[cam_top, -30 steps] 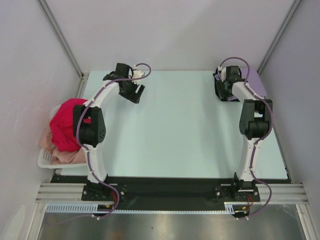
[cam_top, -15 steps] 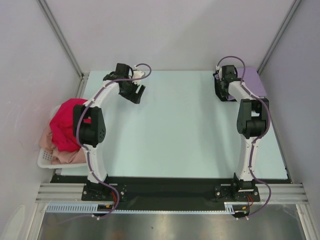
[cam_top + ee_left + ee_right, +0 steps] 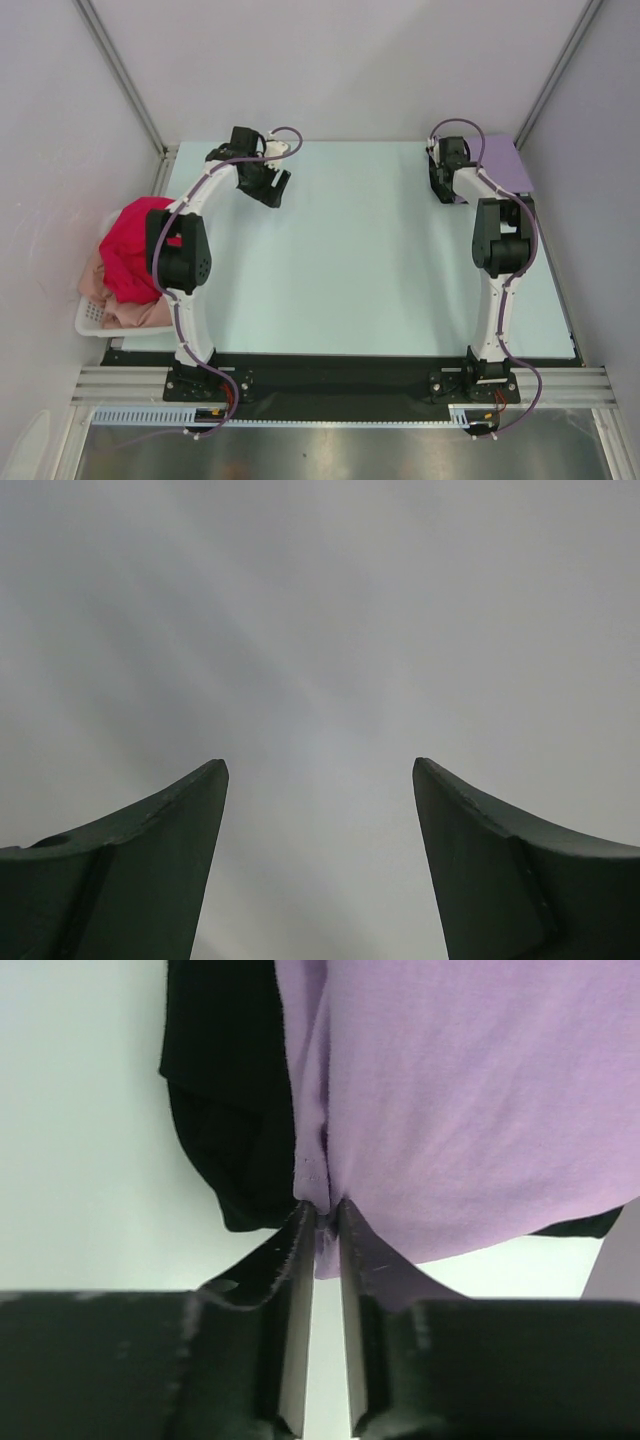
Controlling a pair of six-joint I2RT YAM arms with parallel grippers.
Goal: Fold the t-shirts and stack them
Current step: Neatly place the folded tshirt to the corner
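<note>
A lavender t-shirt (image 3: 506,160) lies folded at the table's far right corner, on top of a black t-shirt (image 3: 228,1090) whose edge shows to its left. My right gripper (image 3: 440,186) is at the stack's left edge; in the right wrist view my right gripper (image 3: 322,1206) is shut on the lavender t-shirt's (image 3: 470,1090) bunched hem. My left gripper (image 3: 272,188) hangs open over the far left of the table; in the left wrist view my left gripper (image 3: 320,770) holds nothing and faces the bare tabletop. A magenta-red t-shirt (image 3: 135,250) and a peach-pink t-shirt (image 3: 128,314) are heaped in the basket.
The white plastic basket (image 3: 88,322) stands off the table's left edge, beside the left arm. Grey walls with metal posts close in the table at the back and on both sides. The pale green tabletop (image 3: 350,260) spreads between the arms.
The right gripper's jaws have closed onto the lavender t-shirt's hem. The right arm has shifted slightly left and back, baring more lavender cloth. The left arm has not moved.
</note>
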